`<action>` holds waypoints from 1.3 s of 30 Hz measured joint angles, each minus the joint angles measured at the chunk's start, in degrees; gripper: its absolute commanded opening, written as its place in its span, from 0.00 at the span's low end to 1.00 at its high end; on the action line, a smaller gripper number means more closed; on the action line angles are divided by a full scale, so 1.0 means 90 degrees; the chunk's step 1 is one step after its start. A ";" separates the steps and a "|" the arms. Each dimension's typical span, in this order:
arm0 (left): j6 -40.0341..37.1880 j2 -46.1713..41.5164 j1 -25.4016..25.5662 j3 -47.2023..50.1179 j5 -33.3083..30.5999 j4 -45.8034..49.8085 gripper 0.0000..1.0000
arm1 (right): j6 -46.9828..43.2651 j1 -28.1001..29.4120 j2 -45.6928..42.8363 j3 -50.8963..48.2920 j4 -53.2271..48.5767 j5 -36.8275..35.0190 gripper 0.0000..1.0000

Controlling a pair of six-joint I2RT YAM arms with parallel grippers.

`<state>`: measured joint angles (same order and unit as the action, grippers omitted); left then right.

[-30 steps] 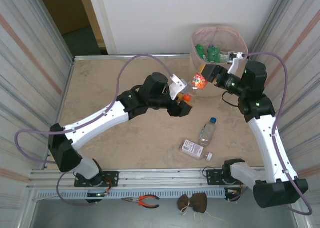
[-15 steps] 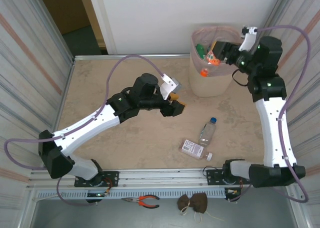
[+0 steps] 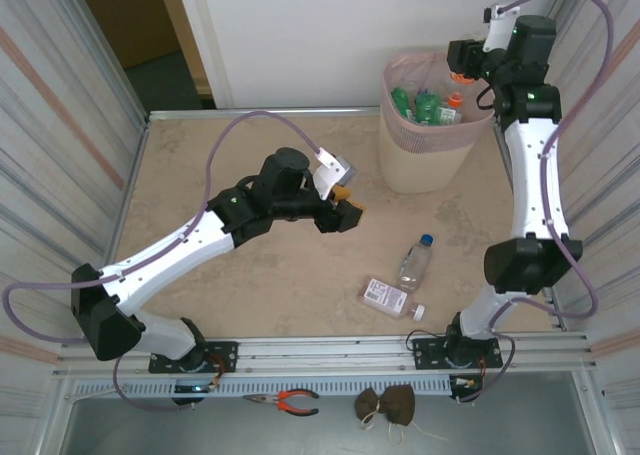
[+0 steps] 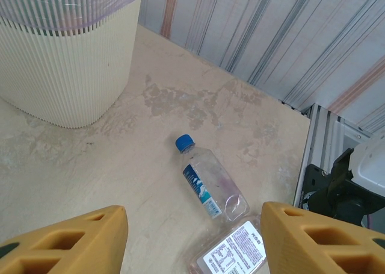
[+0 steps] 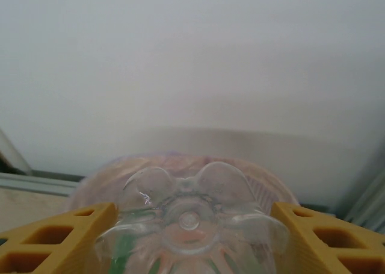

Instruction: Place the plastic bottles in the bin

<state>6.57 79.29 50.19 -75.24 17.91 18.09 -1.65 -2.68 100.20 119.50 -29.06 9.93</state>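
Observation:
The cream ribbed bin (image 3: 425, 160) with its pink liner stands at the back right and holds green bottles (image 3: 415, 105). High above its rim, my right gripper (image 3: 462, 67) is shut on a clear orange-capped bottle (image 3: 454, 102) that hangs cap-down into the bin. That bottle's petal-shaped base (image 5: 189, 217) sits between the yellow fingers (image 5: 66, 232). My left gripper (image 3: 345, 210) hovers open over the table's middle. To the front right of my left gripper (image 4: 192, 220) lie a blue-capped clear bottle (image 4: 207, 183) and a flat white-label bottle (image 4: 234, 253). The same blue-capped bottle (image 3: 414, 263) and flat bottle (image 3: 388, 297) lie near the front.
Corrugated walls close in both sides of the beige table (image 3: 230, 155). Red-handled pliers (image 3: 290, 402) and a brown bundle (image 3: 390, 403) lie on the front rail below the table edge. The bin's ribbed side (image 4: 66, 63) stands to the back right of the left gripper.
The right arm has swung up from the bin's front to high above its rim, carrying the orange-capped bottle. The left arm has drawn back a little to the left.

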 measured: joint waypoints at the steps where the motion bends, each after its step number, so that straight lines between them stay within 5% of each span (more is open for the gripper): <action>1: 0.0015 0.0000 0.0000 0.0000 0.0000 0.0005 0.60 | -0.0080 -0.0010 0.0165 0.0104 -0.0066 -0.0063 0.54; 14: 0.0114 0.0000 -0.0083 0.0117 0.0002 0.0002 0.59 | -0.0930 0.0005 0.1945 0.1554 -0.1144 -0.0566 0.63; 24: 0.0146 0.0000 -0.0083 0.0119 0.0002 0.0002 0.59 | -0.1120 0.0095 0.2103 0.1693 -0.1498 -0.0699 0.77; 39: 0.0291 -0.0002 -0.0083 0.0141 0.0012 -0.0019 0.58 | -0.1039 0.0129 0.1749 0.1693 -0.1773 -0.0559 0.57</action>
<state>9.19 79.26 49.45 -73.97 18.02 17.91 -11.00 -1.52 115.94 134.74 -45.01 4.91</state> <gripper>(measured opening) 0.578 0.589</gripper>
